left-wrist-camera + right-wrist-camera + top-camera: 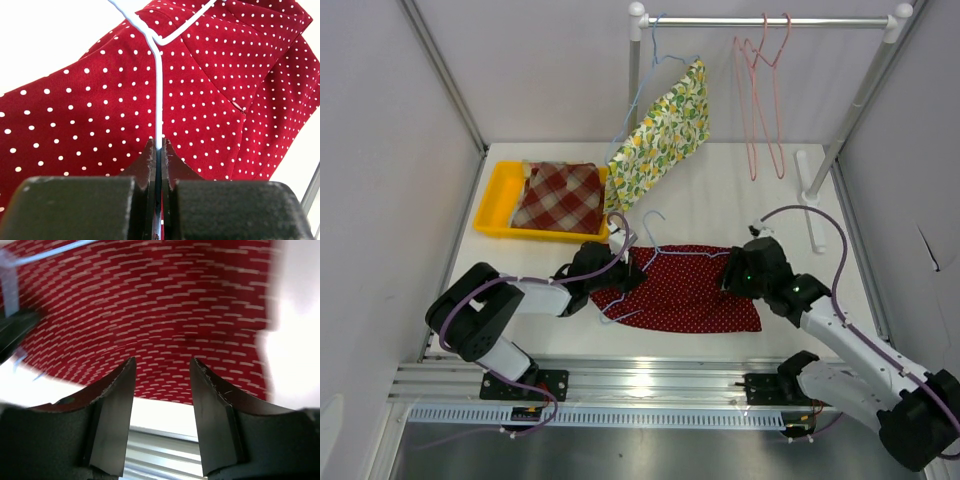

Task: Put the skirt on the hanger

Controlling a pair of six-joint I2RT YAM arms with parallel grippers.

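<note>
red white-dotted fabric skirt [685, 295] lies flat on the white table [750, 200], along the near edge, about midway between the left and right edges. white wire hanger [159, 100] lies on the skirt's left half and along its far side, hook toward the table's far edge. whether any of the wire sits inside the cloth: cannot tell.

left gripper [158, 145]: at the skirt's left end, fingers pinched tight on the hanger's wire.

right gripper [162, 362]: over the skirt's far right corner, jaws standing partly apart, nothing between them. wrist view smeared; red cloth just beyond the tips, contact not clear.

containers: one yellow plastic tray [492, 210], by the table's left edge, beyond the skirt. it holds a folded red-and-cream plaid cloth [560, 197] that fills most of it and reaches the tray's far rim.

white metal rail [770, 20] stands over the far edge. yellow-green floral garment [665, 135] hangs tilted from its left end, lower corner just beside the tray. pink wire hangers [760, 60] hang toward the right end.
</note>
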